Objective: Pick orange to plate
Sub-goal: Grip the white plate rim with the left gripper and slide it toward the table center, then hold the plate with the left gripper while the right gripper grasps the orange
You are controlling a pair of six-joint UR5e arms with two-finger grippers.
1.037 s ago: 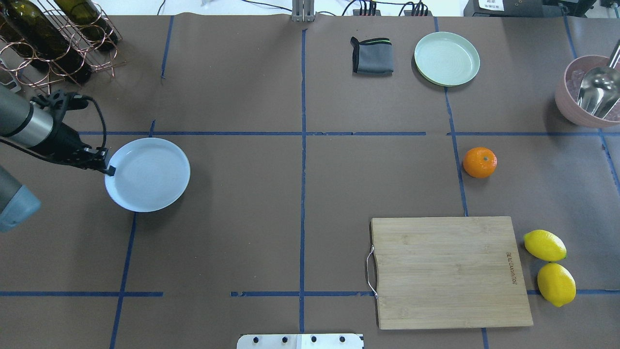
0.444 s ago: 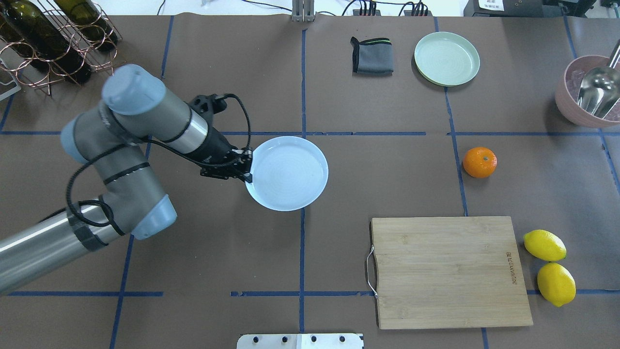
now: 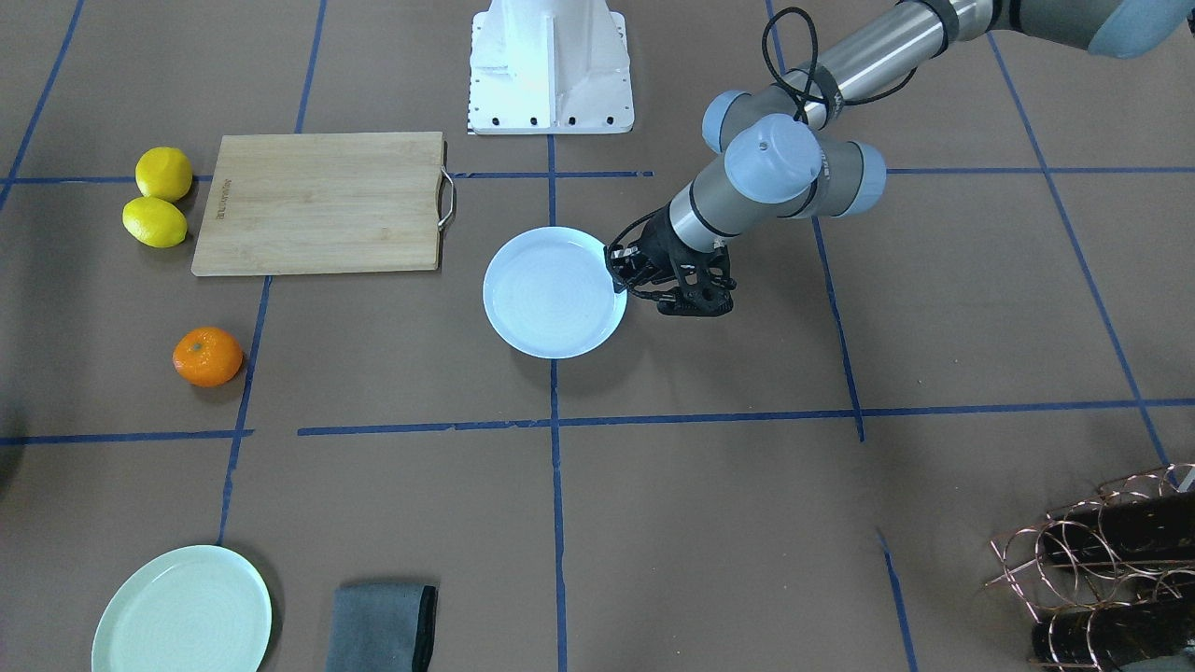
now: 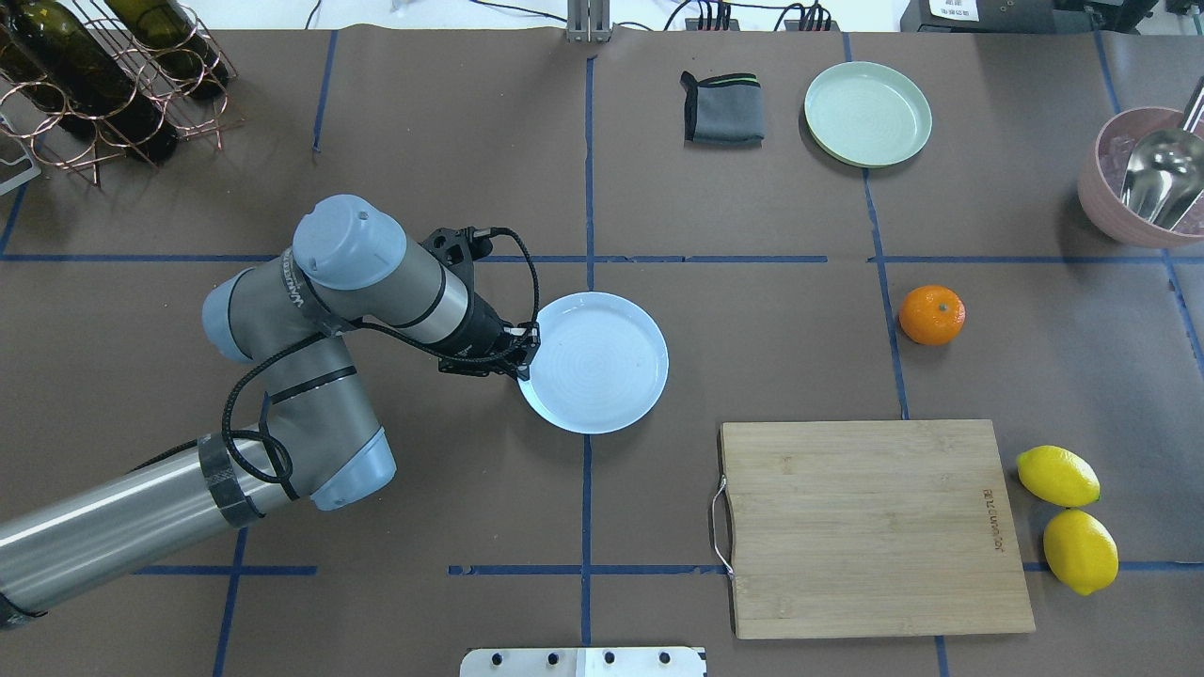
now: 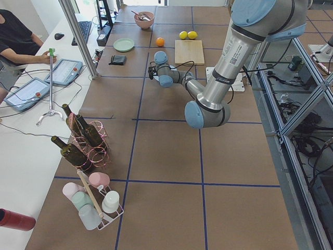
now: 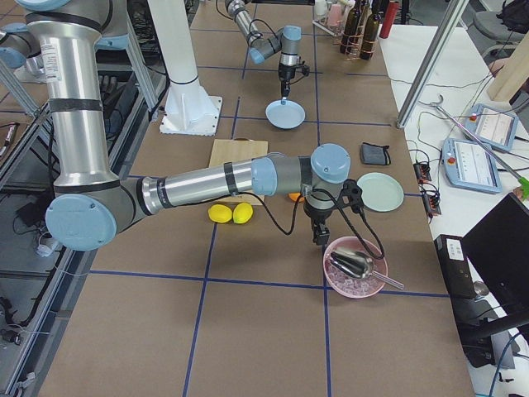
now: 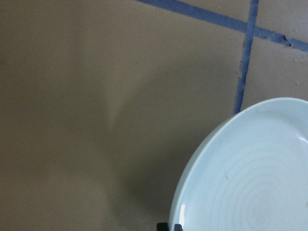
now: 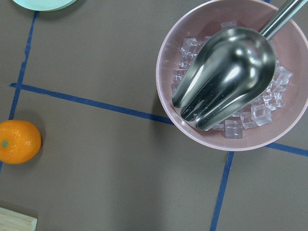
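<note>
Overhead exterior shows my left claw [image 4: 523, 361], clamped on the rim of the plate [image 4: 602, 367], has carried it from far left to mid-table, nearer the orange [image 4: 931, 315], which sits unmoved well to the right; whether the right claw [image 6: 316, 237] is apart I cannot tell.

overhead from behind, front opposite, plate [image 4: 602, 362] shared

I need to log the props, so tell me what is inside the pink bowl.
The pink bowl holds clear ice cubes with a metal scoop lying on them, handle out over the rim. The scoop covers the middle; what lies beneath it is hidden.
</note>
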